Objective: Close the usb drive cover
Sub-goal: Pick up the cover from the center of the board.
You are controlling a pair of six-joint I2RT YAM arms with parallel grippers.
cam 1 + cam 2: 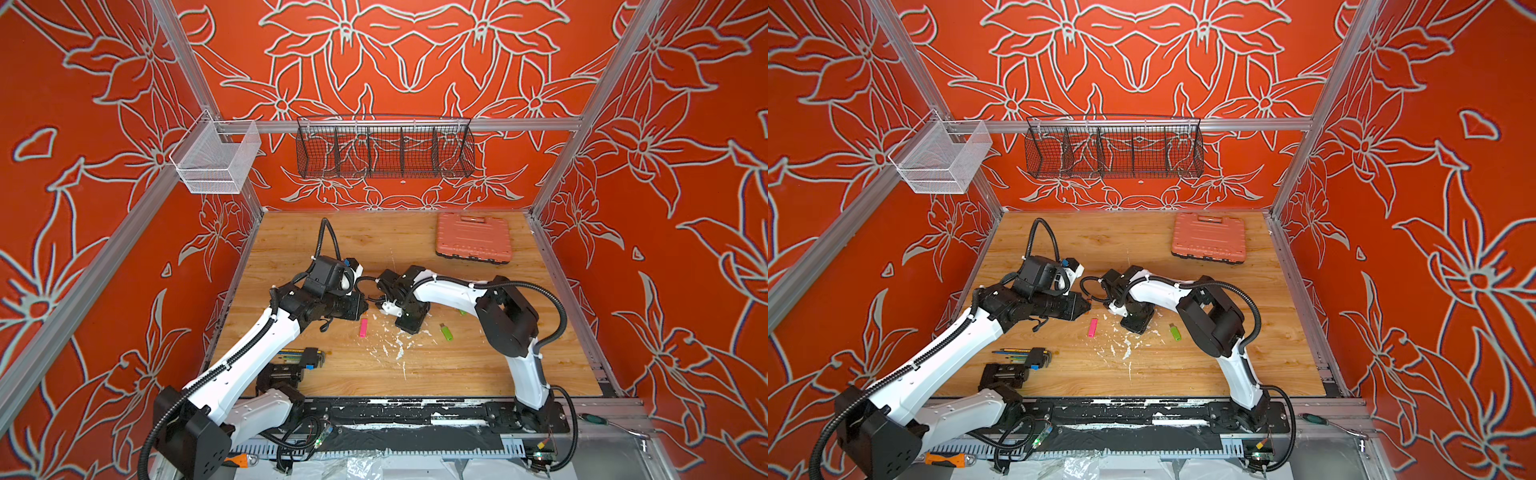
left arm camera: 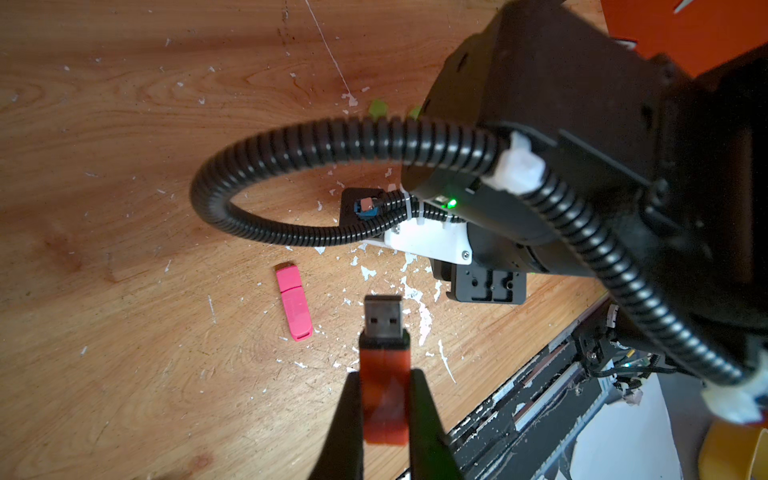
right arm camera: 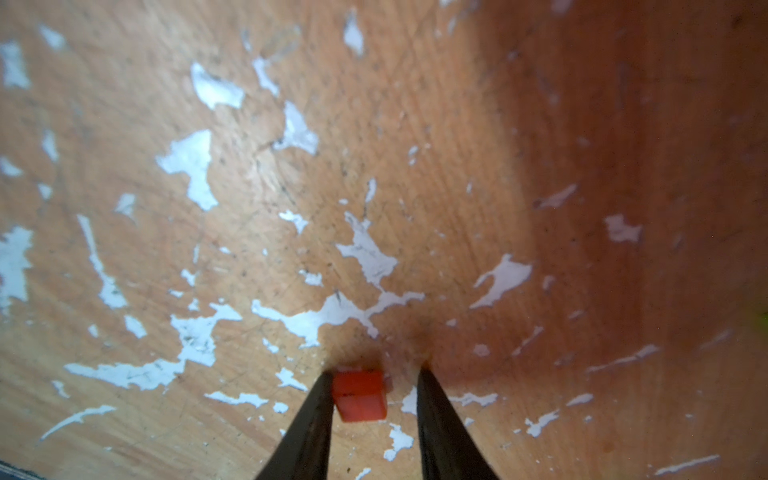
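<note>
Left gripper (image 2: 384, 374) clamps the orange plastic USB drive (image 2: 383, 365) aloft, metal plug (image 2: 383, 318) bared outward for capping. Right gripper (image 3: 375, 371) stands part-open astride the small orange plastic cap (image 3: 359, 395) on the wooden table (image 3: 540, 166), ungripped.

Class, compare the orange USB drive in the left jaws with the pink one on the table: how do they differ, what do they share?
The orange USB drive is clamped in the left gripper, off the table; the pink USB drive lies loose on it. The orange one's metal plug is bare; the pink one looks capped. Both are slim plastic sticks.
</note>
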